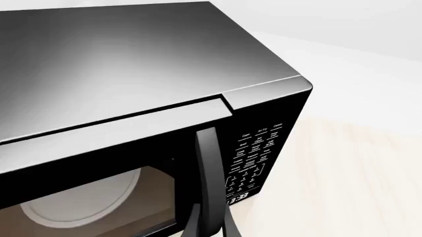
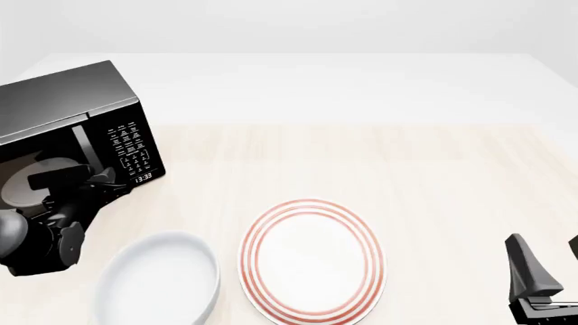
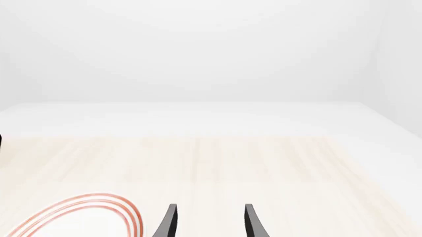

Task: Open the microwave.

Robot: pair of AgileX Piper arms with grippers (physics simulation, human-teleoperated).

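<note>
- Right gripper (image 3: 207,222), nearest, hovers over bare table, fingers spread.
- Left gripper (image 1: 209,217) pinches the bar handle (image 1: 207,168).
- Microwave (image 2: 68,101), far left: glossy black, long side crosswise, door facing near-right, keypad rightward, door slightly ajar.

Matte black left hand (image 2: 86,177), black right hand (image 3: 207,219), slim tapered fingers (image 3: 167,222)

The microwave (image 2: 77,128) shows "13:33" on its digital clock (image 2: 143,179), at the near end of the keypad (image 2: 129,145). The keypad's small white labels are too tiny to read.
</note>
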